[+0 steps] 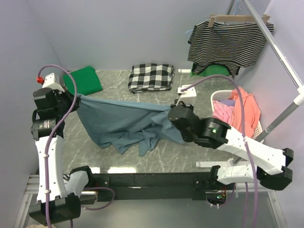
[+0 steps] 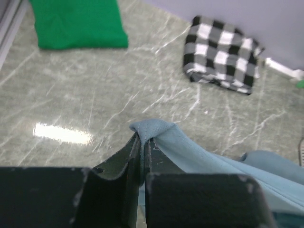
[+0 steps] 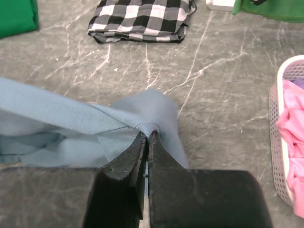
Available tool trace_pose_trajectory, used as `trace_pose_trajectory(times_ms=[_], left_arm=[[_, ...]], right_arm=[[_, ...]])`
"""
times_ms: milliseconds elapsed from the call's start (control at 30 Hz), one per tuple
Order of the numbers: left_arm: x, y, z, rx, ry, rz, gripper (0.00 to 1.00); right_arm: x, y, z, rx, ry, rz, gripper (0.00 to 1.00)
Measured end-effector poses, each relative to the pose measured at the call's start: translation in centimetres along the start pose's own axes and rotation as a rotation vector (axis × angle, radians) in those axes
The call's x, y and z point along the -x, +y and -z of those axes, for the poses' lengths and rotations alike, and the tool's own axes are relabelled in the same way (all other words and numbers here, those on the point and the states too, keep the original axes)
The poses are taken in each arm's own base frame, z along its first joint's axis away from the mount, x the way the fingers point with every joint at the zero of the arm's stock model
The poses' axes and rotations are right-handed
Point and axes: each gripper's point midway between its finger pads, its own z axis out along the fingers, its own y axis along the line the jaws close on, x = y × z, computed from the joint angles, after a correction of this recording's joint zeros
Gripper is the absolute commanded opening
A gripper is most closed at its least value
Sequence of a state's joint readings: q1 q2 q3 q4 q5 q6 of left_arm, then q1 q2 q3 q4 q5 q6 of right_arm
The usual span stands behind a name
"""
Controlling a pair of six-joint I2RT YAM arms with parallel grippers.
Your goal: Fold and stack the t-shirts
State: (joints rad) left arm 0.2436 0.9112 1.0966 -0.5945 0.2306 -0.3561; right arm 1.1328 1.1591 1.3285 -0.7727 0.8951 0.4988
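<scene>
Here, the slate-blue t-shirt (image 1: 124,118) hangs stretched left-to-right between the left end effector (image 1: 77,98) and the right end effector (image 1: 172,110), each clamped on one end of its top edge. Its lower folds rest on the table (image 1: 156,156). The folded green t-shirt (image 1: 84,80) lies just beyond the left arm.

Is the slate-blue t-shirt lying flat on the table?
No: the left gripper and right gripper hold the slate-blue t-shirt lifted and stretched between them.

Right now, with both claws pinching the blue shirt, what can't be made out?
- Blue t-shirt, top view: its own bunched folds hide sleeves and collar.
- Right claw, top view: hidden under its own wrist.
- Basket, right wrist view: cut off by the frame edge.
</scene>
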Motion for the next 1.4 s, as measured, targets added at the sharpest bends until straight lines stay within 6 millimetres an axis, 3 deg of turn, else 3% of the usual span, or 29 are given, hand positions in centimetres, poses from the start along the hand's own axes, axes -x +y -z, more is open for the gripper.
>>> trace_pose_trajectory(times_ms=[167, 300, 500, 633, 733, 833, 933, 1100, 1200, 1267, 1367, 1400], left_arm=[[3.1, -2.5, 3.1, -0.065, -0.080, -0.029, 0.11], [5.4, -4.6, 6.3, -0.119, -0.147, -0.051, 0.11], [9.8, -8.1, 12.1, -0.190, -0.267, -0.093, 0.14], [11.3, -9.9, 15.8, -0.235, -0.333, -0.115, 0.18], [12.1, -11.3, 18.3, -0.280, -0.371, -0.132, 0.20], [12.4, -12.0, 19.5, -0.305, -0.386, -0.129, 0.22], [12.1, -12.0, 19.5, -0.301, -0.371, -0.112, 0.24], [12.3, -11.2, 18.1, -0.266, -0.357, -0.081, 0.20], [11.4, -9.7, 15.4, -0.220, -0.321, -0.058, 0.17], [10.0, -8.3, 12.6, -0.190, -0.266, -0.031, 0.18], [7.2, -6.7, 7.9, -0.185, -0.167, 0.012, 0.38], [6.0, -6.5, 6.4, -0.203, -0.130, 0.028, 0.49]], right_arm=[[0.6, -1.3, 1.7, 0.020, -0.001, -0.016, 0.00], [1.4, -1.3, 4.1, 0.088, -0.004, -0.019, 0.00], [4.8, -1.2, 9.6, 0.325, -0.069, -0.105, 0.00], [7.2, -2.3, 12.9, 0.510, -0.128, -0.188, 0.00], [9.2, -3.9, 15.0, 0.592, -0.185, -0.239, 0.00], [11.2, -6.3, 16.2, 0.596, -0.242, -0.291, 0.00], [12.9, -8.7, 16.1, 0.513, -0.289, -0.346, 0.02], [13.3, -11.9, 14.8, 0.333, -0.331, -0.360, 0.06], [12.9, -12.7, 14.1, 0.251, -0.341, -0.351, 0.07], [11.8, -12.8, 13.1, 0.188, -0.340, -0.333, 0.07], [9.2, -11.8, 11.3, 0.125, -0.312, -0.253, 0.07], [8.5, -11.3, 10.8, 0.109, -0.300, -0.227, 0.07]])
